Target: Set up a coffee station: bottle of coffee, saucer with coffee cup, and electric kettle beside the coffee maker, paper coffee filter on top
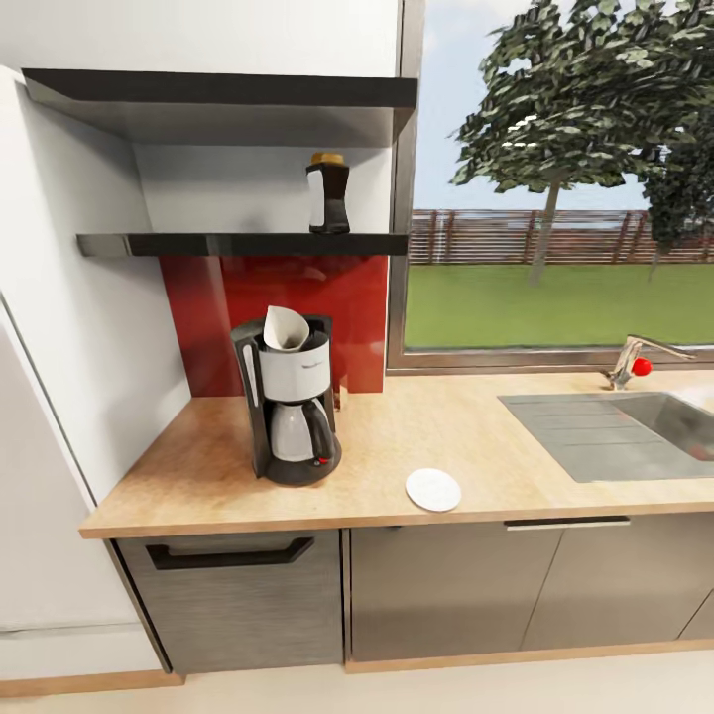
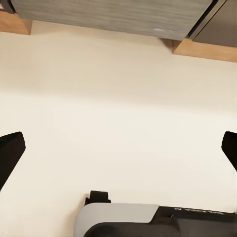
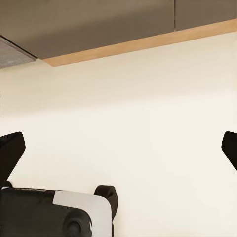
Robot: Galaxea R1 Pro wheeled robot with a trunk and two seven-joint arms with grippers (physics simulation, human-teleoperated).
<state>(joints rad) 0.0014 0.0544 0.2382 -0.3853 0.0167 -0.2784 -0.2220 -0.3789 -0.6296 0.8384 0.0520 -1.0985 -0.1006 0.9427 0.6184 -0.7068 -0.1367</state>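
The coffee maker [image 1: 288, 407] stands on the kitchen countertop [image 1: 436, 436] toward its left end, with the white paper coffee filter [image 1: 285, 328] resting in its top. The saucer [image 1: 433, 490] lies flat near the counter's front edge, right of the machine, with nothing on it. The bottle of coffee [image 1: 328, 193] stands on the lower kitchen shelf [image 1: 238, 244] above. The coffee cup and the electric kettle are out of view. My left gripper [image 2: 118, 148] and right gripper [image 3: 118, 148] are both open, fingers spread wide, pointing down at the pale floor with nothing between them.
A steel sink [image 1: 635, 426] with a red-knobbed tap [image 1: 635, 362] takes up the counter's right side. A white wall panel [image 1: 79, 297] borders the counter on the left. A window [image 1: 555, 178] is behind. Grey cabinet fronts [image 1: 238, 595] with black handles run below.
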